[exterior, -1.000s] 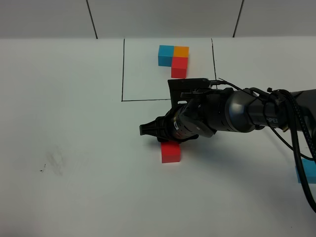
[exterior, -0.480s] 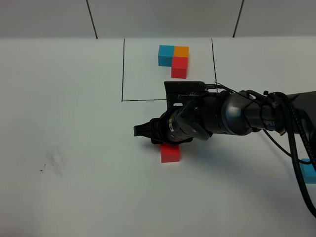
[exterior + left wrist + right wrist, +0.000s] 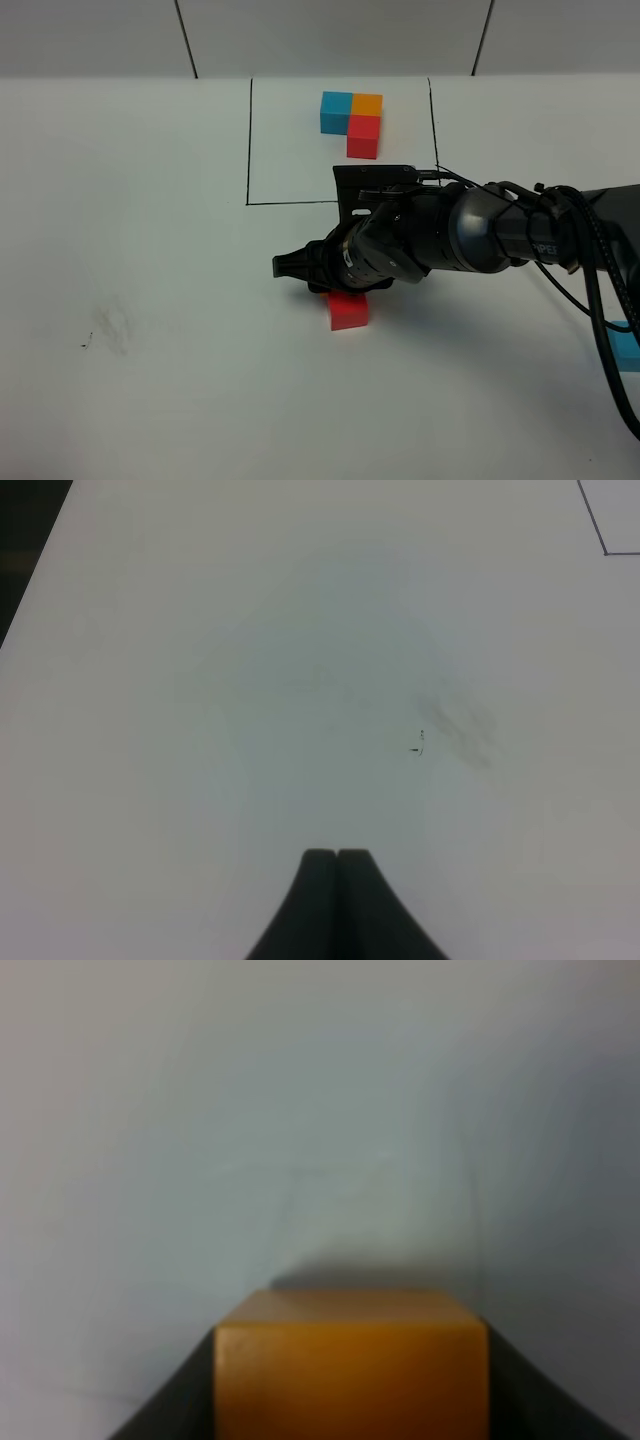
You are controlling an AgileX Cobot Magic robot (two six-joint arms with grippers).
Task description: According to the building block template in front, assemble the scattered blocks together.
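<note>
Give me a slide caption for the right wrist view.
Right gripper shut on the orange cube, white table beyond.

A white table [image 3: 150, 400] is filling the view, lying under soft, even light. A pale grey wall [image 3: 330, 35] is running along 12 o'clock, with two dark seams [image 3: 186, 40] slanting across it at 11 and 1 o'clock. A faint grey smudge [image 3: 110, 330] is marking the table at 8 o'clock.
</note>
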